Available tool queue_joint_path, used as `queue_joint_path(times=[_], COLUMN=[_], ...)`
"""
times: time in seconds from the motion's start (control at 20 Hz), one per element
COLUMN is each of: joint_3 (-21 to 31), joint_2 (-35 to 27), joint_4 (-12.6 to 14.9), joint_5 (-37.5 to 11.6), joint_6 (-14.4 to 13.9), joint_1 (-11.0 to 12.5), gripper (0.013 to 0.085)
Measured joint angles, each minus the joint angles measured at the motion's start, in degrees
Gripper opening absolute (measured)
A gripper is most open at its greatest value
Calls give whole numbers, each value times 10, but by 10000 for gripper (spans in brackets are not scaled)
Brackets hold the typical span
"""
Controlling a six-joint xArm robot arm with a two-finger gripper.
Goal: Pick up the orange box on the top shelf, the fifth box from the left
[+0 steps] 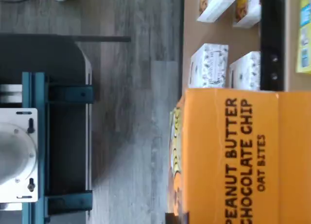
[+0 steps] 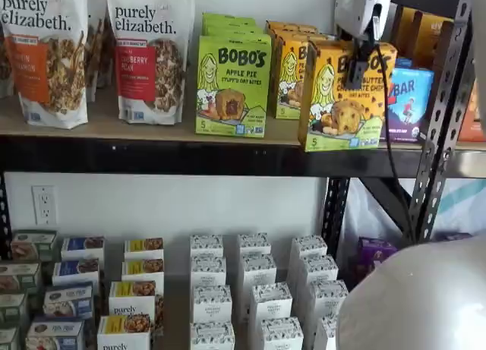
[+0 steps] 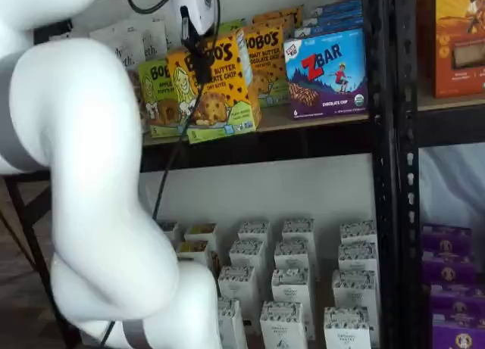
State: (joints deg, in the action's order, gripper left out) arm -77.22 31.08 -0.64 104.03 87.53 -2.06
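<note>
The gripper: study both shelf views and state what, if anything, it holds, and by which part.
The gripper is shut on the orange box, gripping its top edge; the box is tilted at the front of the top shelf.

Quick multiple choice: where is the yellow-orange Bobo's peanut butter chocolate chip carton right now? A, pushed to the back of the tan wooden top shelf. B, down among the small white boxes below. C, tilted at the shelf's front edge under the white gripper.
C: in both shelf views the yellow-orange Bobo's carton leans at the front of the tan wooden top shelf, directly under the white gripper.
</note>
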Motion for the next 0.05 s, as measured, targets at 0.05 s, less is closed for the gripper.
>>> queue_joint_path(times=[0.05], joint_3=[8], joint_2=[7], joint_4=[3], joint_5=[1], joint_6=[-1], joint_1=[-2], gripper=[210])
